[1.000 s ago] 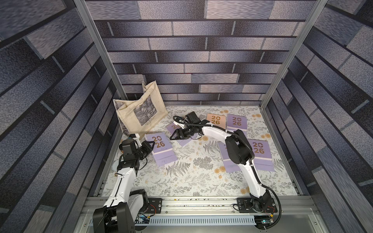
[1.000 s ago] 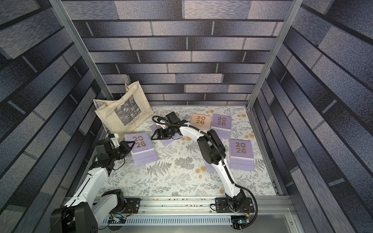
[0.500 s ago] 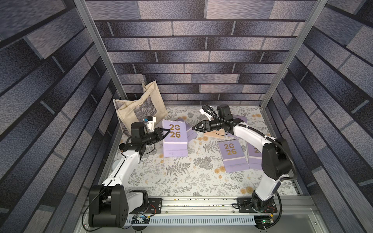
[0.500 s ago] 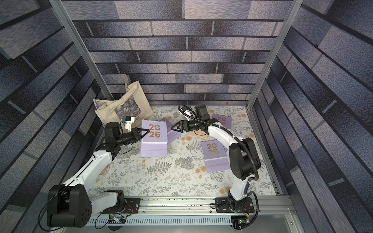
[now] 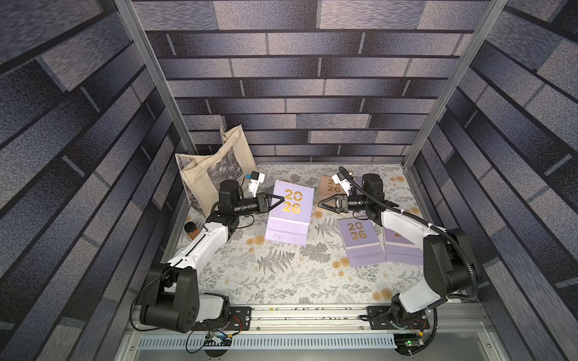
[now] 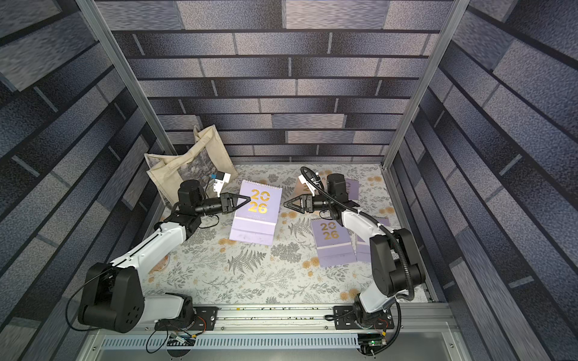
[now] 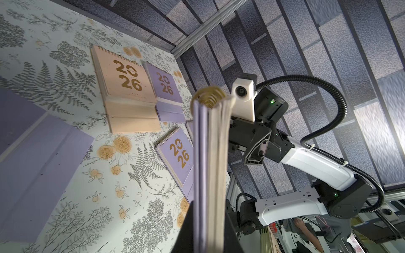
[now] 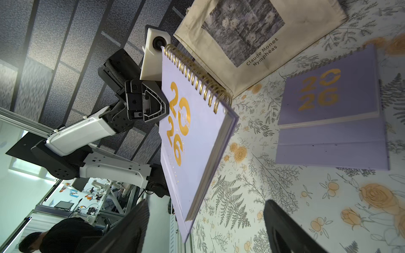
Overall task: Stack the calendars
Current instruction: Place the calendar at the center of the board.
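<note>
Roughly, front to back: nearest us on the floral table [image 5: 281, 281], right side, a front lavender calendar [image 5: 359, 240] lies flat, w/ a neighbour calendar [image 5: 402, 250] just beside it, partly hidden under the right arm. Mid-table, the left gripper [image 5: 281, 198] is clamped on one side edge of the held calendar [image 5: 297, 200], also lavender, lifted off the table & over a flat calendar [image 5: 286, 233] of the same colour. The right gripper [image 5: 319, 204] faces it, fingers [image 8: 282, 227] spread, nothing in them. Further back lie a peach calendar [image 7: 125, 87] and a back lavender calendar [image 7: 164, 87] just beside it; a cream tote bag [image 5: 215, 168] stands at the far left. We judge the step is getting the right gripper onto the held calendar too: we should keep it raised & steady, bring the open fingers around its free side edge, only then close them. Gripped at one edge, its far side may droop, so go slow.
</note>
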Motion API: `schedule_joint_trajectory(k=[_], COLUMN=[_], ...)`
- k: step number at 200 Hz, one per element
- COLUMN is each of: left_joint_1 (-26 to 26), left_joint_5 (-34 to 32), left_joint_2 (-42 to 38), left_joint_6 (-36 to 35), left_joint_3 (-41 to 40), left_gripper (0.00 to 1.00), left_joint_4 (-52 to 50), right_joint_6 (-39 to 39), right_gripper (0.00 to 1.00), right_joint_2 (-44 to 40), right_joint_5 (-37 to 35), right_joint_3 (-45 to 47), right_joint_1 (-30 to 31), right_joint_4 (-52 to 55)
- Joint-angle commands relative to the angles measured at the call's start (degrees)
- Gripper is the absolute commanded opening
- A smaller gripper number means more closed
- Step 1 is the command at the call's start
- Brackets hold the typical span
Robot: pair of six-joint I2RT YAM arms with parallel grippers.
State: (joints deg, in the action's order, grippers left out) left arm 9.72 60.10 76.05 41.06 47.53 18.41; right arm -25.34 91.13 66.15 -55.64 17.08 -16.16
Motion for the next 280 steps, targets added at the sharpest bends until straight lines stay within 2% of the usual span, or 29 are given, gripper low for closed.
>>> schedule_joint_trajectory(k=[1,31,67,119,180,202,222,248,268,280], left_joint_1=[0.1,1.16,4.58,6.21,6.3,6.29,6.22,6.24,6.21,6.22], left_joint_5=[2.09,0.46,-1.28,-2.24,-3.24,-3.68,-4.23,-4.6,-4.49,-4.35], left_joint_2=[-0.38,0.21,1.99,4.54,5.6,5.44,5.09,4.73,4.61,4.72], left_joint_6=[4.46,9.55,10.33,11.16,11.54,11.97,11.79,11.55,11.51,11.54], left_joint_3=[1.03,-0.48,-0.29,0.54,0.9,0.51,0.37,0.2,0.11,0.15], left_gripper=[0.0,0.0,0.0,0.0,0.0,0.0,0.0,0.0,0.0,0.0], left_joint_4=[10.15,17.83,20.47,22.61,23.06,23.38,22.89,22.62,22.64,22.69], right_joint_6=[-5.28,-14.59,-29.05,-33.43,-34.75,-38.11,-42.0,-42.38,-41.88,-41.73], right_gripper=[0.84,0.83,0.82,0.77,0.53,0.46,0.44,0.42,0.24,0.19], right_joint_2=[-1.31,-0.27,4.12,7.21,8.02,9.44,10.46,10.0,9.89,9.78], right_joint_5=[2.42,2.02,1.2,0.78,-0.75,-1.06,-2.23,-2.78,-2.34,-2.19], right_joint_3=[1.67,3.14,3.92,1.65,1.58,1.15,1.83,2.55,2.11,2.11], right_joint_1=[0.06,0.23,1.17,2.86,4.0,4.1,4.06,4.1,4.1,4.06], right_joint_4=[-11.07,-23.04,-42.59,-47.82,-48.37,-48.92,-54.22,-56.69,-55.8,-55.9])
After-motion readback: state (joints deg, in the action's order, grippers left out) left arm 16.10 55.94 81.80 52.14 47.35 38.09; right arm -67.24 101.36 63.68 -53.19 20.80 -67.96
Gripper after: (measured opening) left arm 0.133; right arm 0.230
